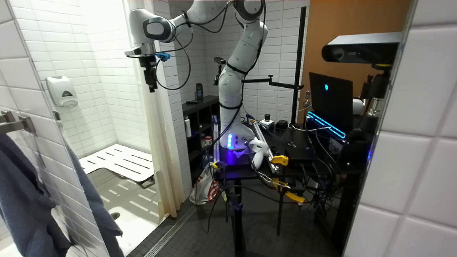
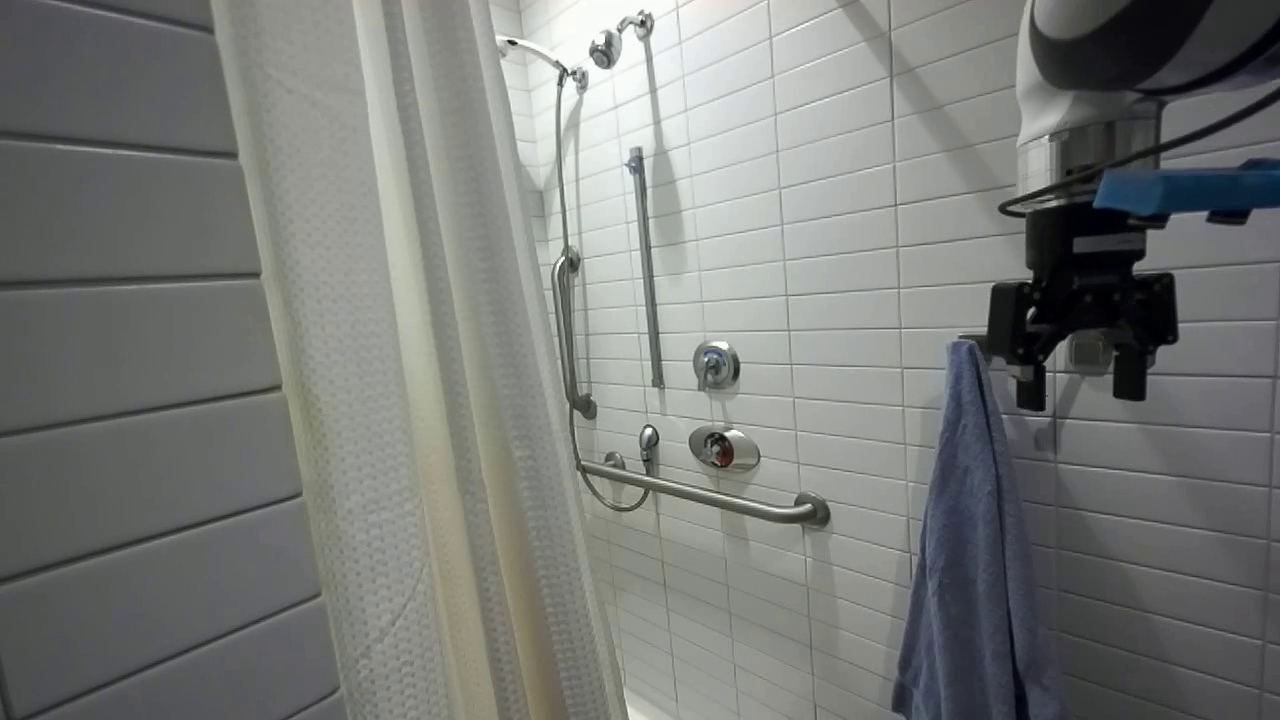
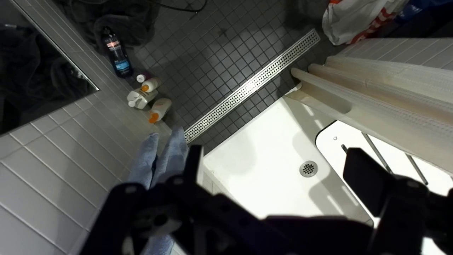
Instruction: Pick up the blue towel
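Blue towel (image 2: 972, 560) is hanging from a metal wall fixture (image 2: 1090, 353); no lift is showing. The gripper (image 2: 1081, 388) is standing with its jaws spread, holding nothing; in the wrist view, the towel is showing outside the jaw gap. Aligning, gripping and lifting are apparently remaining.

Several bottles (image 3: 150, 85) rest on the dark tiled floor (image 3: 212, 67).

Cream shower curtain (image 2: 420, 370), steel grab bar (image 2: 705, 494), slotted white bench (image 1: 121, 161), wall dispenser (image 1: 61, 89)
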Controlling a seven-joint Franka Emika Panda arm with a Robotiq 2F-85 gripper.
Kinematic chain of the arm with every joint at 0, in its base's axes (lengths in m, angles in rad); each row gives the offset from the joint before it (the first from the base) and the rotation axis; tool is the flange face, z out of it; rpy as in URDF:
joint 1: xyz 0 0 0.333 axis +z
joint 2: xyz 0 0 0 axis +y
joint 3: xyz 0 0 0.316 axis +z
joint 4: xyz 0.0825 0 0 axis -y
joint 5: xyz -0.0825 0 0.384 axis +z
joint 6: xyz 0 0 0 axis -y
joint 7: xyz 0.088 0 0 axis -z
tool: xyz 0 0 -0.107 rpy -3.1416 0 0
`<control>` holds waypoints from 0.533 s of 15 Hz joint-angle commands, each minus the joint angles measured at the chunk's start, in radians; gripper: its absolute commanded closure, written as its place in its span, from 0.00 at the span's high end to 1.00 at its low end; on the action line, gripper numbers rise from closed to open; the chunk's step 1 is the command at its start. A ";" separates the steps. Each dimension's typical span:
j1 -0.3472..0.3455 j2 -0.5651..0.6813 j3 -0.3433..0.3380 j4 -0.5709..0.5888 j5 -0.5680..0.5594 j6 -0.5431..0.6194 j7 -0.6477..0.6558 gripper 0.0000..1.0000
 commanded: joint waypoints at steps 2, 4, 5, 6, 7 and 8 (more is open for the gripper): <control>-0.044 0.082 0.013 0.062 -0.004 0.048 0.102 1.00; -0.067 0.094 0.016 0.090 -0.019 0.061 0.155 1.00; -0.078 0.103 0.017 0.107 -0.026 0.064 0.182 1.00; -0.088 0.111 0.017 0.130 -0.033 0.063 0.205 1.00; -0.096 0.119 0.016 0.154 -0.036 0.058 0.224 1.00; -0.101 0.131 0.016 0.182 -0.038 0.047 0.241 1.00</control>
